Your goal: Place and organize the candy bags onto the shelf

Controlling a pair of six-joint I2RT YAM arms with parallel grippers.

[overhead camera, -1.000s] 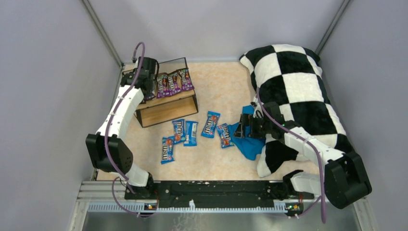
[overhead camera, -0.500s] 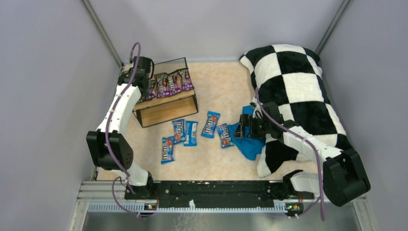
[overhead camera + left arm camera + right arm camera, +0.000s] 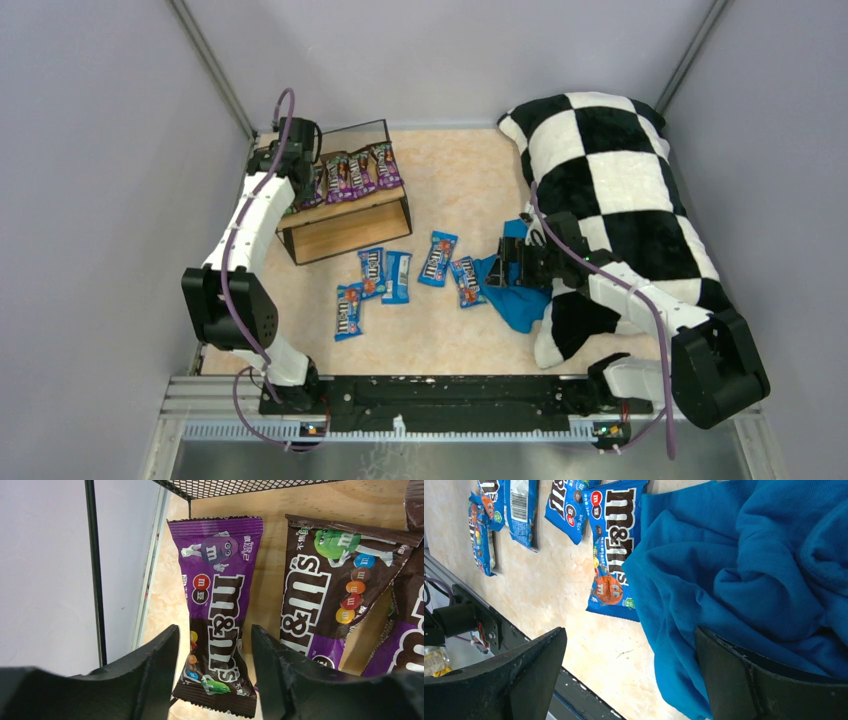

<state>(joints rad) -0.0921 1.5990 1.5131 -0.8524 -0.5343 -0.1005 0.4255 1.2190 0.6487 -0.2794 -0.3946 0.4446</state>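
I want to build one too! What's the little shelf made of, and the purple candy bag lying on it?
The shelf: its boards look like pale, matte wood with faint grain showing. Its frame seems to be thin black metal wire, with mesh at the back.
The purple candy bag: probably glossy plastic film, judging by its shine and crimped ends.

Over on the left wrist view, the purple packet (image 3: 215,610) reads "m&m's" in big white letters down its length, with a small "m" on a red disc (the Chinese characters near the top are too small to read). The brown packet (image 3: 320,580) beside it says "m&m's" too. On the right wrist view, the blue packet (image 3: 616,545) says "m&m's", and the turned-over blue packet (image 3: 519,510) shows a barcode, digits unreadable.
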